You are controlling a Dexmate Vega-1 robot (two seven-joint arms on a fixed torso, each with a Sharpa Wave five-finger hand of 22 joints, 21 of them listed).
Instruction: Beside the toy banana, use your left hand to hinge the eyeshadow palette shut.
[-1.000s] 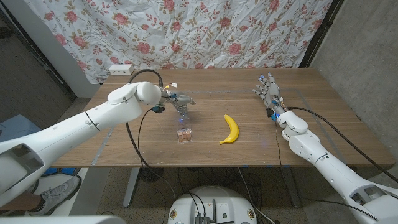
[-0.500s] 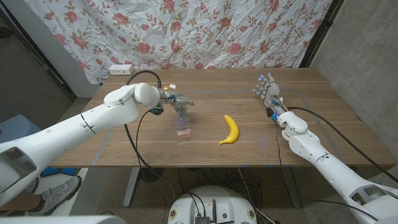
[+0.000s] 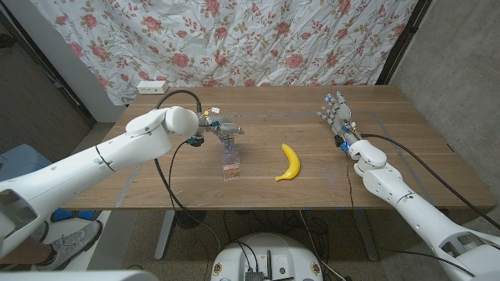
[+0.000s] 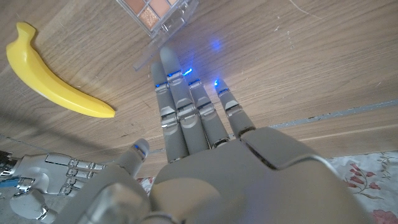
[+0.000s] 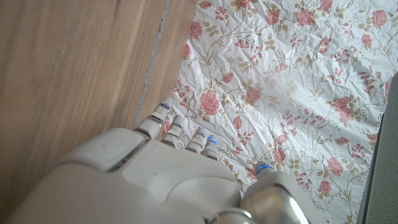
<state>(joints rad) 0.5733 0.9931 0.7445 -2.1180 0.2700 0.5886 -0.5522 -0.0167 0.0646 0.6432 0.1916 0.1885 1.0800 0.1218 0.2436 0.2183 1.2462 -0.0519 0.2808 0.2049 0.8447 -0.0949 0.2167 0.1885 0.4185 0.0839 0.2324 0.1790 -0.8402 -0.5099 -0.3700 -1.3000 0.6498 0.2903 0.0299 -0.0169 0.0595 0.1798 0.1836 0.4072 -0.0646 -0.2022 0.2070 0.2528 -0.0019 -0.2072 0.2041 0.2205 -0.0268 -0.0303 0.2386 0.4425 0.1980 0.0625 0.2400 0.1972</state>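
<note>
A: Starting at our left hand (image 3: 226, 134): we see it poised over the table with fingers straight and close together, holding nothing. In the left wrist view the fingertips (image 4: 166, 57) point at the eyeshadow palette (image 4: 159, 12), ending right at its clear lid.

B: And the palette itself?

A: In the head view the eyeshadow palette (image 3: 230, 168) lies on the wooden table (image 3: 156, 172), just on the robot's side of the hand. We cannot tell whether its lid is fully down. The toy banana (image 3: 290, 162) lies near the palette, on its right, apart from it.

B: Our right hand?

A: The right hand (image 3: 337, 114) stands well beyond the banana from the palette, fingers spread and empty, by the table's right edge, with the floral cloth (image 3: 273, 39) behind.
</note>
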